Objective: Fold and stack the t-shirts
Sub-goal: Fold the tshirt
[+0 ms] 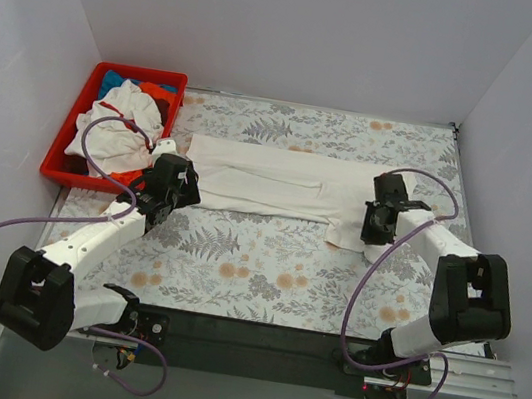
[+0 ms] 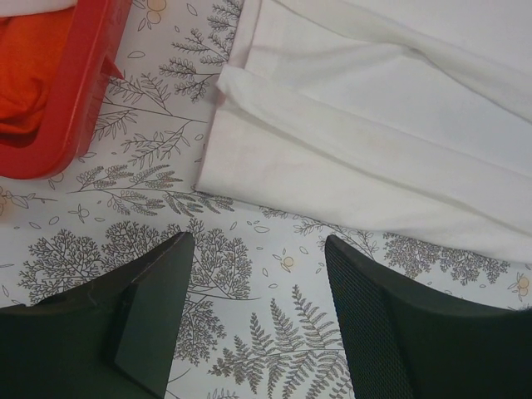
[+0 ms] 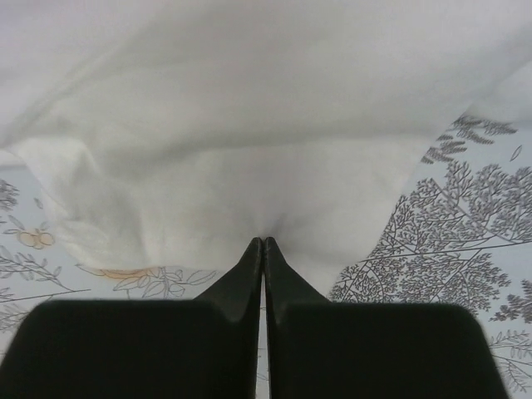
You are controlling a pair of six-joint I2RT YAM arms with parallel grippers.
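A: Where to find the white t-shirt [image 1: 279,183]?
B: Laid flat across the far half of the floral table covering [image 1: 263,280], folded into a long band running left to right, with a loose flap dropping toward the near side at the right end.
A: And at the right gripper [image 1: 370,232]?
B: Clamped on that white t-shirt near the flap; from the right wrist, fingers pressed tight together, a pinch of white cloth caught at the very tips and bunched up around them.
A: At the left gripper [image 2: 258,249]?
B: Spread wide above bare floral covering, gripping nothing, just short of the band's left end, with layered folds of cloth in view ahead of the fingertips. Not touching the table.
A: Beyond that left end?
B: Red plastic bin [image 1: 64,142] in the far left corner, just beside the band yet apart from it, heaped with a crumpled white shirt with red trim [image 1: 114,135] in front, a blue shirt [image 1: 115,81] toward the back and an orange-red shirt [image 1: 156,93] underneath
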